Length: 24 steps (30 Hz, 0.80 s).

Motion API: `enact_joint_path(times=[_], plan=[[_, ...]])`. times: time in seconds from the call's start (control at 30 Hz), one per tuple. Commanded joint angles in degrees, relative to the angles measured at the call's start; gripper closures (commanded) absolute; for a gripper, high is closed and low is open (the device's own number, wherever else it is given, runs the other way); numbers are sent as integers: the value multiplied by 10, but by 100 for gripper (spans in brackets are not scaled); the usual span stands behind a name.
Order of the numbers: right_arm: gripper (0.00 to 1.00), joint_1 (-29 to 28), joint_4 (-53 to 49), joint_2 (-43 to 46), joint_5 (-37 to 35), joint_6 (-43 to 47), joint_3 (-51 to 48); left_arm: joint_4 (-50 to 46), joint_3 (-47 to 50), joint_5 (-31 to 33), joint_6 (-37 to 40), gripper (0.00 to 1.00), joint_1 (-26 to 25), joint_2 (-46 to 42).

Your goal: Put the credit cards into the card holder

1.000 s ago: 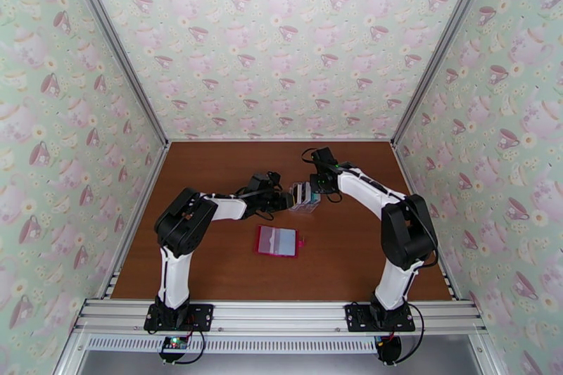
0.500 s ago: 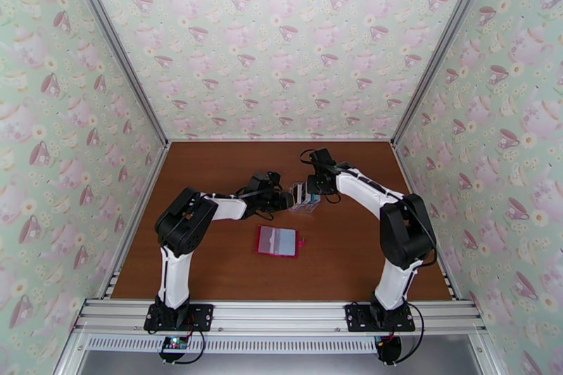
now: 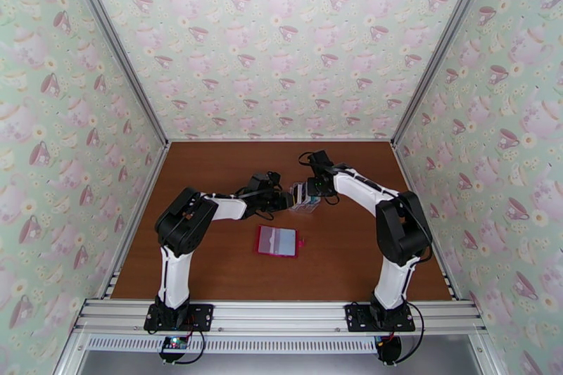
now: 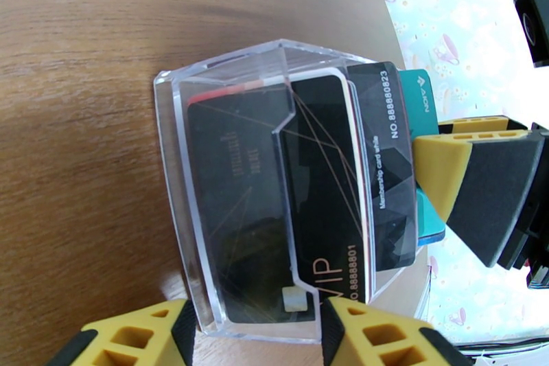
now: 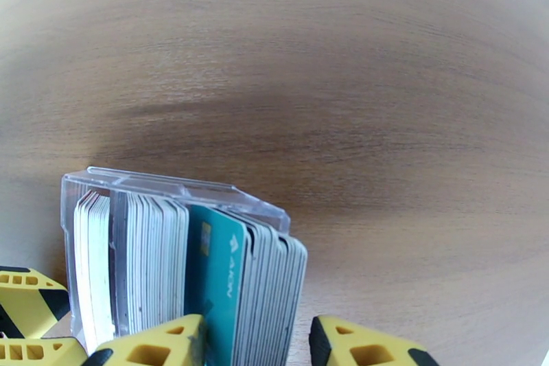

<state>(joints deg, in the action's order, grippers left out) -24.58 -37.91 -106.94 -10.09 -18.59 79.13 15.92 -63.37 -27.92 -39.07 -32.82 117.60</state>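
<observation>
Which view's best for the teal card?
Right wrist: the teal card stands among pale cards in the clear rack, face and logo visible. Left wrist catches just a corner behind the black cards. Top external: too small to pick out.

Brown wooden worktop (image 3: 211, 257). Near its middle stands a clear plastic rack (image 3: 304, 202) packed with upright credit cards (image 5: 147, 257). A red card holder (image 3: 278, 241) lies open, apart from the rack.
</observation>
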Motion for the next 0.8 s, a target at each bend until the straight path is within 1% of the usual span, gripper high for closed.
enact_joint_path(times=[0.0,0.43,0.5,0.6,0.63,0.77], plan=[[56,5,-28,23,-38,6,14,-13,13,2,-5,48,2,18],[60,4,-38,31,-46,5,17,-12,15,4,-6,47,3,17],[60,5,-34,32,-34,5,14,-12,14,4,-7,47,3,16],[55,3,-8,40,24,6,2,-7,14,-1,-8,47,2,17],[54,2,-7,40,31,6,3,-7,14,-2,-9,47,2,18],[51,-7,-15,34,18,5,-1,1,18,-6,-13,47,-1,16]])
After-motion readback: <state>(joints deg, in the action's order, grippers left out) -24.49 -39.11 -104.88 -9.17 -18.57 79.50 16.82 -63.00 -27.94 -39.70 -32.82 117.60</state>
